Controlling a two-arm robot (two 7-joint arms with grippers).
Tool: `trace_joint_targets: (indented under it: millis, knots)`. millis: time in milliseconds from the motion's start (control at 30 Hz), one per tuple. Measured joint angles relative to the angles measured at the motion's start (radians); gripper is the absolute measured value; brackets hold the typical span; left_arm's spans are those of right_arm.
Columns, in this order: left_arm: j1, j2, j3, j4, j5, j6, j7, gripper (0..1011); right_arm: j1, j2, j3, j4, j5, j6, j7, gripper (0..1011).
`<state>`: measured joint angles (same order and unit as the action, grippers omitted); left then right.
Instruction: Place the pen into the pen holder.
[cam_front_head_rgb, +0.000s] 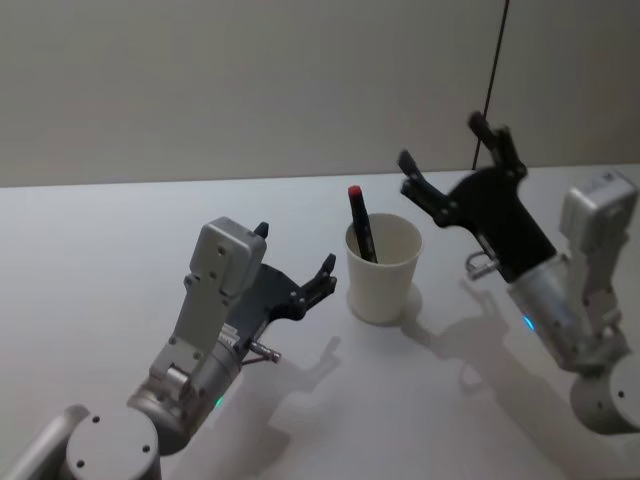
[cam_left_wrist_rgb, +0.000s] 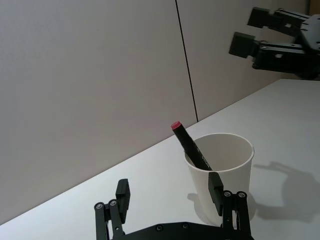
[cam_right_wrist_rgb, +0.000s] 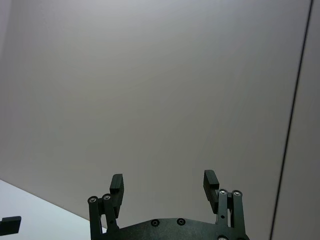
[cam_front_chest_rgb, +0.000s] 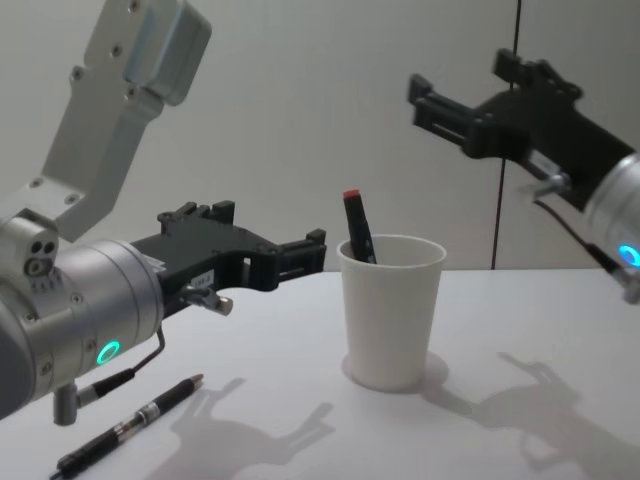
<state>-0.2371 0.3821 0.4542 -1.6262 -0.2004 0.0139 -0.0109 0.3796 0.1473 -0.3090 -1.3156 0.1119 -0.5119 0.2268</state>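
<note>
The pen (cam_front_head_rgb: 360, 225), with perhaps a red cap, leans in the pen holder (cam_front_head_rgb: 383, 272) between the left gripper (cam_front_head_rgb: 295, 250) and the higher right gripper (cam_front_head_rgb: 442, 142), both spread wide and empty.

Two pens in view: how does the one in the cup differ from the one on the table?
The cup pen stands tilted in the pen holder, red end up; the table pen lies flat on the table. The cup pen looks thicker; the table pen is slim with a pointed tip. Both have dark bodies.
</note>
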Motion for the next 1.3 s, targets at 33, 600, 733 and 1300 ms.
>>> trace_joint_targets:
  millis: [33,600,733,1300]
  knots:
    - [0.000,0.000,0.000,0.000,0.000,0.000,0.000,1000,-0.025,0.011,0.001,-0.034,-0.003,0.016,-0.021,1002]
    - [0.000,0.000,0.000,0.000,0.000,0.000,0.000,1000,-0.266,0.125,0.025,-0.287,0.039,0.144,-0.205,1002]
    - [0.000,0.000,0.000,0.000,0.000,0.000,0.000,1000,-0.313,0.150,0.032,-0.325,0.055,0.158,-0.235,1002]
    - [0.000,0.000,0.000,0.000,0.000,0.000,0.000,1000,-0.420,0.205,0.052,-0.409,0.096,0.186,-0.299,1001]
